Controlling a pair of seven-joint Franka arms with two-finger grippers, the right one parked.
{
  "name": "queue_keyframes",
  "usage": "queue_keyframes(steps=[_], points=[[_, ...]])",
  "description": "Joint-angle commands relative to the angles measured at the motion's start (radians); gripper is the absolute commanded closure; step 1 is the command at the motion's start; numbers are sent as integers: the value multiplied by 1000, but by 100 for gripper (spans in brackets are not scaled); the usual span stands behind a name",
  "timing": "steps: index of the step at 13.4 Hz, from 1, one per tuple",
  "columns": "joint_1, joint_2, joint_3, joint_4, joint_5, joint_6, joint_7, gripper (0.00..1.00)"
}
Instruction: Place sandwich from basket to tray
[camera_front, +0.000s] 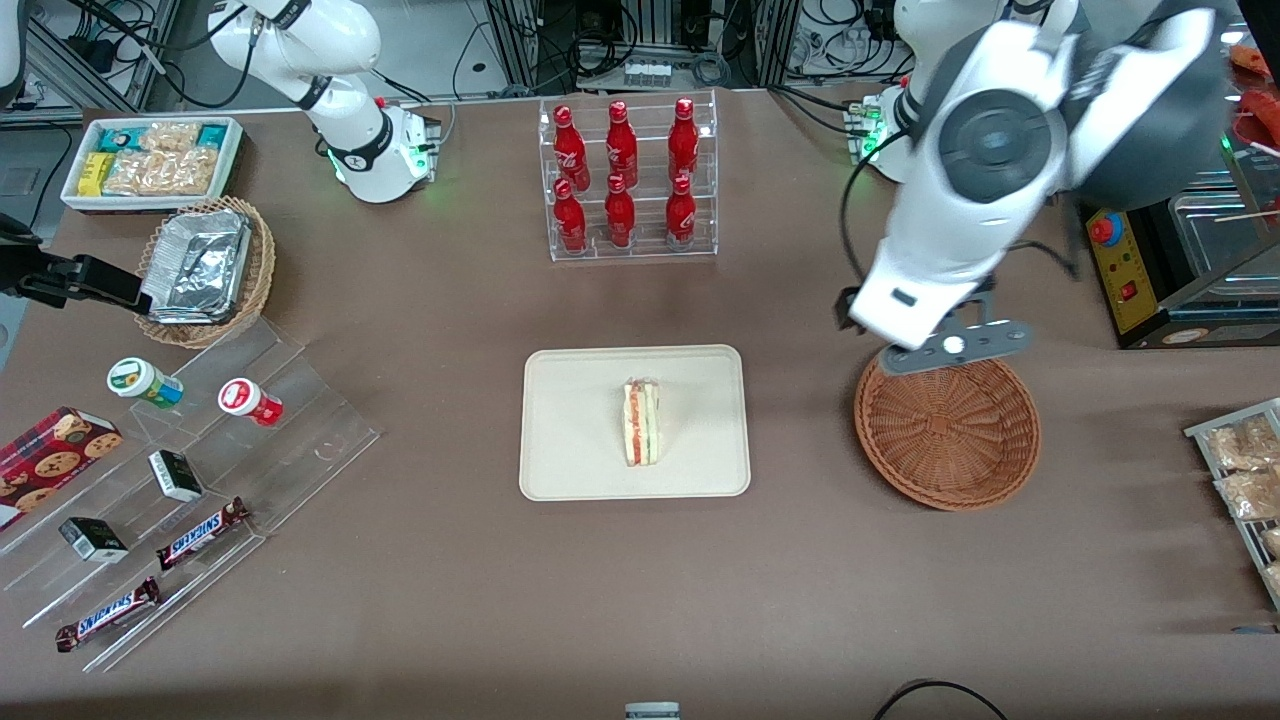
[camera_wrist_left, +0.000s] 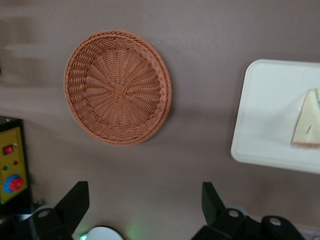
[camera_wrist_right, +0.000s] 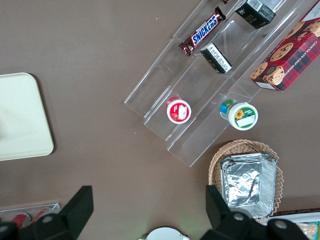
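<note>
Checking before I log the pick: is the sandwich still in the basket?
No, the basket holds nothing; the sandwich lies on the tray, and the open gripper hangs above the table.

"SNICKERS" on 2 candy bars (camera_front: 203, 533) (camera_front: 108, 614).

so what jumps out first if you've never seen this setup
The sandwich lies alone in the middle of the tray, with the basket beside it empty. The gripper hangs open above the table near the basket, holding nothing.
</note>
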Motion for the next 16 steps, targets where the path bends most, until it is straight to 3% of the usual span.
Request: queue_keyframes(steps=[1, 5, 9, 16], points=[[16, -96, 110, -93, -70, -2, 196, 1], [16, -135, 225, -100, -110, -6, 391, 1], [16, -164, 397, -112, -158, -16, 631, 1], [26, -139, 400, -86, -158, -9, 623, 1]])
